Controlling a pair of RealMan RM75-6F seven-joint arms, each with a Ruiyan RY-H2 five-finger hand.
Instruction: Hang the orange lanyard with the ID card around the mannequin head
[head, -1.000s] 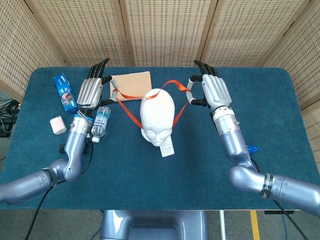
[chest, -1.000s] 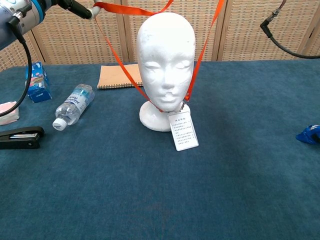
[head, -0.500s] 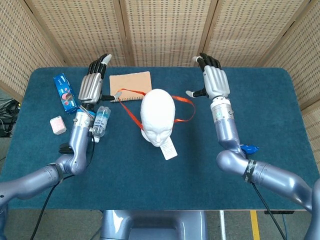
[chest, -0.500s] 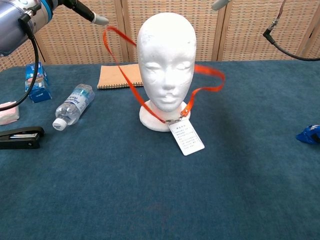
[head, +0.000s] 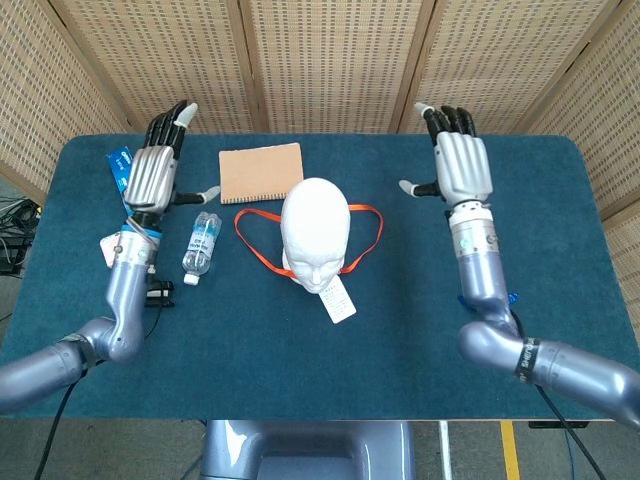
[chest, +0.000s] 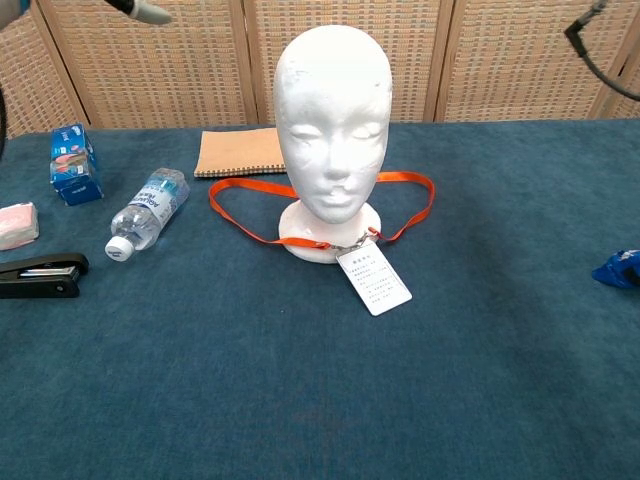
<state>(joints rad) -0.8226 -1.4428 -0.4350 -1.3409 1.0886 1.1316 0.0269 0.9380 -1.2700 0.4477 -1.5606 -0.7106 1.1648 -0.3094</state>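
Orange lanyard (head: 262, 246) is looped around the mannequin head (head: 315, 228) base, ID card (head: 338, 300) in front. Left hand (head: 153, 178) and right hand (head: 462, 168) are held empty, fingers spread, roughly equidistant.

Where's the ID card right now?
The ID card lies flat on the blue table just in front of the mannequin head's base, slightly toward the robot's right, clipped to the orange lanyard looped around that base.
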